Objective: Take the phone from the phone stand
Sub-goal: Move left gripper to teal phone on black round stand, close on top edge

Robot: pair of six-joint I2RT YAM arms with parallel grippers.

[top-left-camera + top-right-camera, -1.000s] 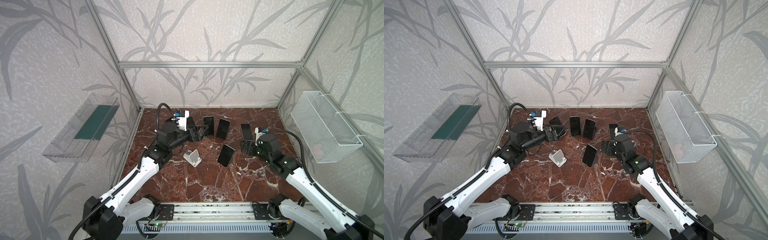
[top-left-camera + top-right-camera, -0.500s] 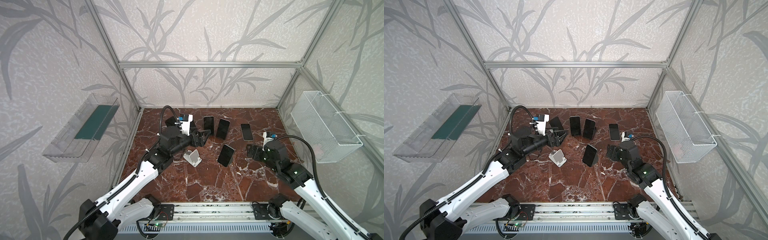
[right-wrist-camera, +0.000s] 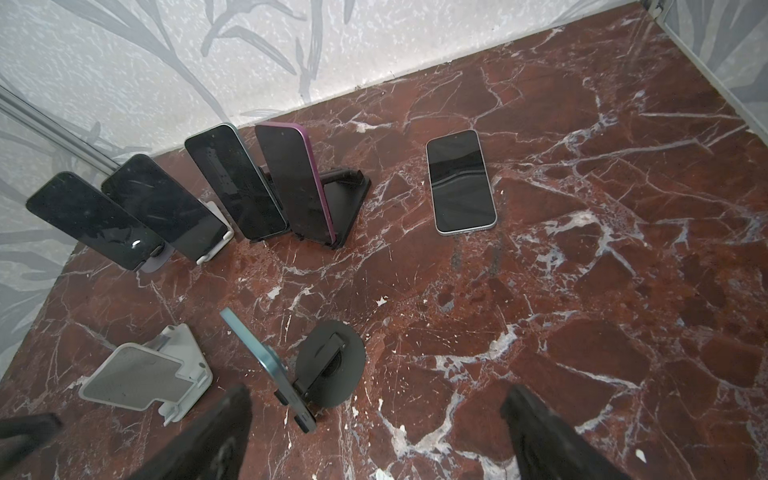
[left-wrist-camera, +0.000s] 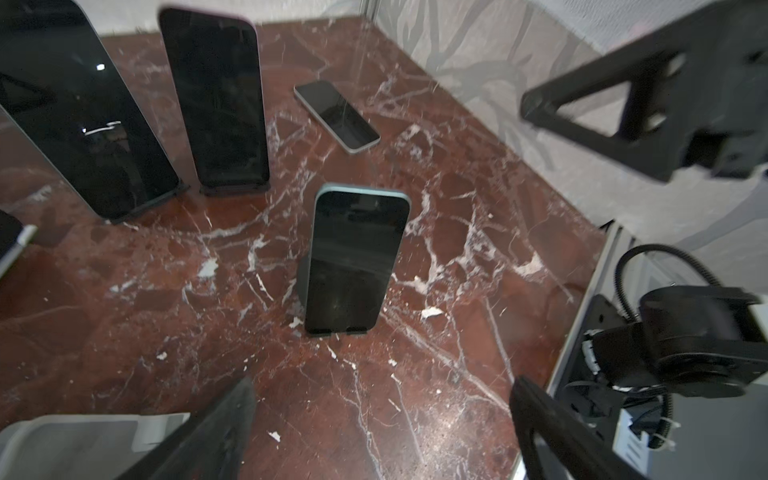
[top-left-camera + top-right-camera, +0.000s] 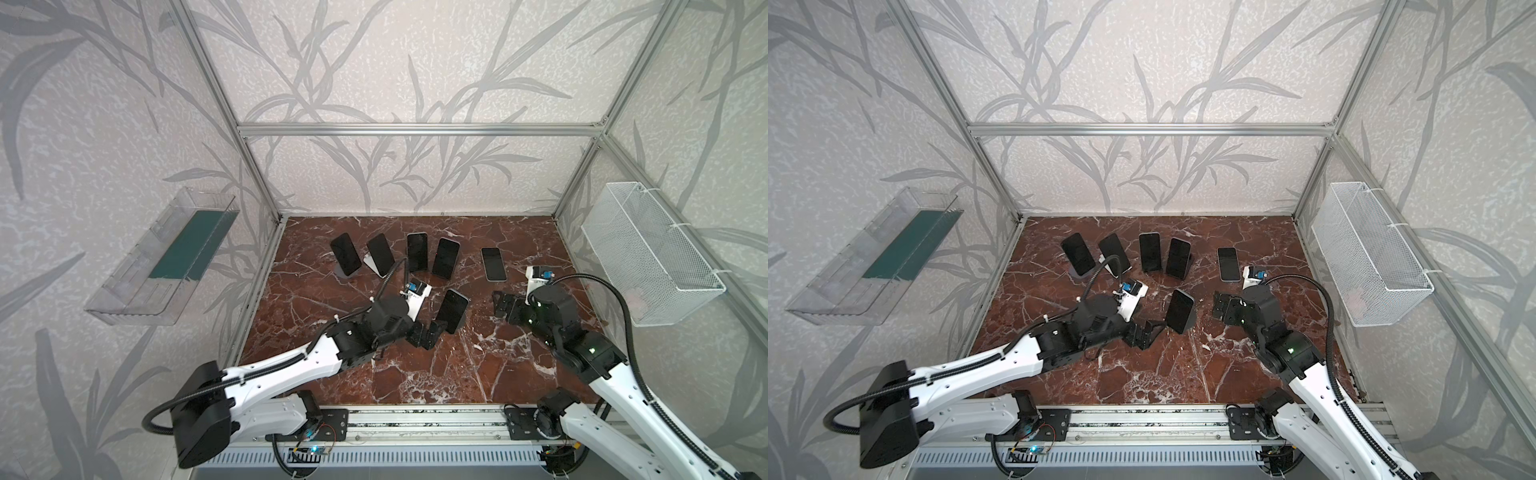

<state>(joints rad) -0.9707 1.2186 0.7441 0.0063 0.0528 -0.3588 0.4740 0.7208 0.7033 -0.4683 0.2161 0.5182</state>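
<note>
Surface: a red-brown, white-veined marble surface (image 5: 374, 374), read as a clock face in a top view, with 12 at the back wall and 6 at the robot's rail.
Task's thing: a teal-edged, dark-screened phone (image 5: 452, 311) leans on a round black stand (image 3: 332, 365) just off centre toward 3 o'clock, and is still seated on it.
Other phones: a row of four dark-screened phones (image 3: 174, 208) is propped on stands between 11 and 12 o'clock. A silver-edged phone (image 5: 493, 264) lies flat near 1 o'clock, on no stand.
Spare stand: a white plastic stand (image 3: 145, 374), empty, sits at the teal-edged phone's 9 o'clock.
Left fingers (image 5: 426, 334): spread wide and holding nothing, at the phone's 7 o'clock. The left wrist view shows the phone centred ahead of the gap, near but apart.
Right fingers (image 5: 500, 303): spread wide and empty, at the phone's 3 o'clock, apart from it.
Step in hand: likely the left arm's approach to the teal-edged phone, with no grasp yet.
Next move: probably advance until the fingers straddle the phone's long edges, close, then lift it up over the stand's front lip.
Care: the stand looks light and may tip or ride along. The right fingers seem placed to steady its base.
</note>
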